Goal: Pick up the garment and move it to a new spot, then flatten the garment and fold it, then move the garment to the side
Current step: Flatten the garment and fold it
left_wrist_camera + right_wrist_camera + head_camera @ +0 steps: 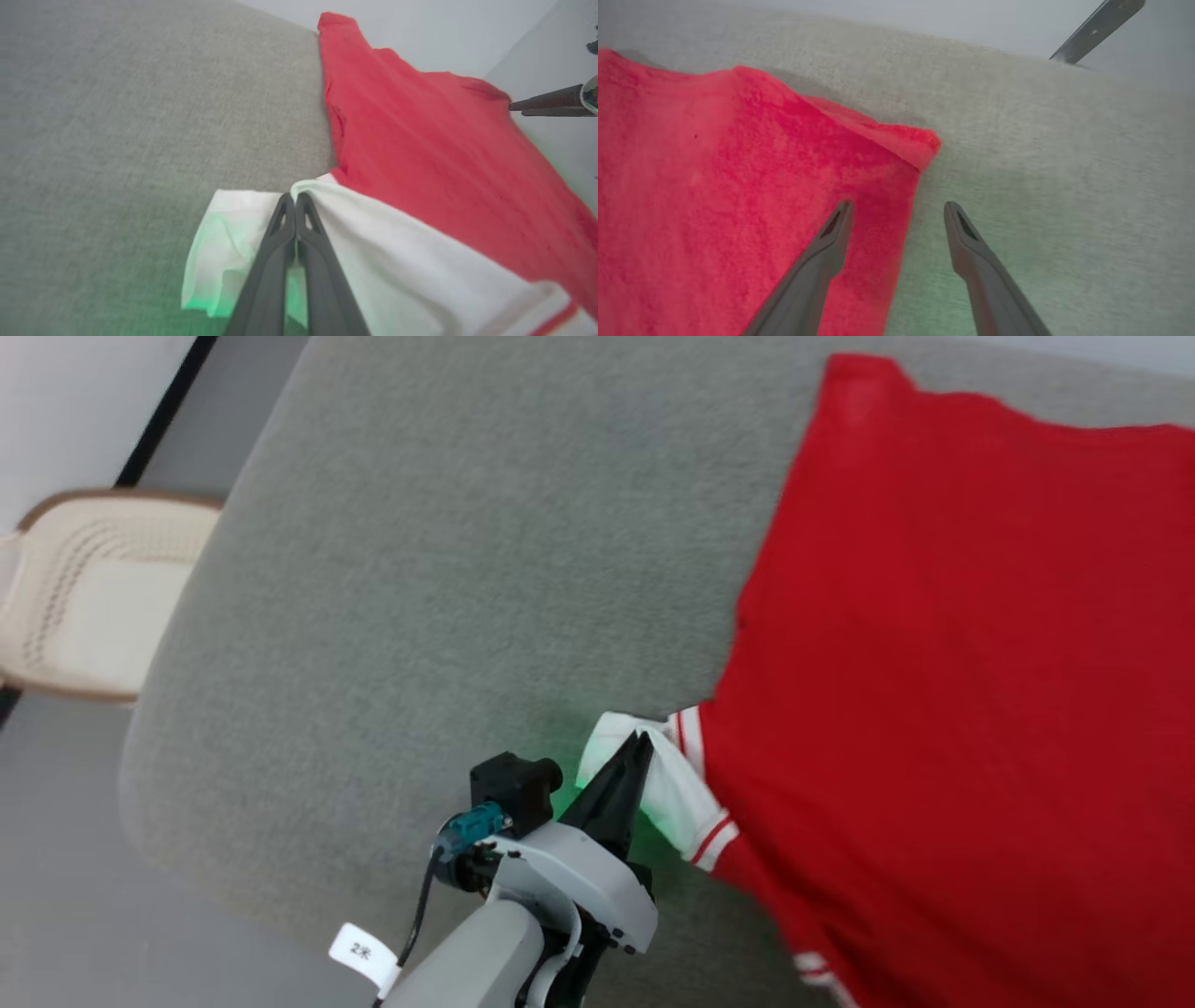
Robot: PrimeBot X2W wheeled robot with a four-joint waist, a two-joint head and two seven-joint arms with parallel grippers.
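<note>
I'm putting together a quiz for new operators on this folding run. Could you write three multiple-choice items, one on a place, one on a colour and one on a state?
1. Where does the left gripper meet the garment?
A. the collar
B. the white sleeve
C. a red bottom corner

2. What colour is the surface under the garment?
A. blue
B. brown
C. grey

3. How are the fingers of the right gripper set?
A. apart
B. pressed together
C. clamped on a sleeve

Answers:
1 B: its closed tips sit in a fold of the white sleeve.
2 C: grey fabric stretches out around the garment.
3 A: there is a clear gap between the tips, which straddle the garment's red edge.
</note>
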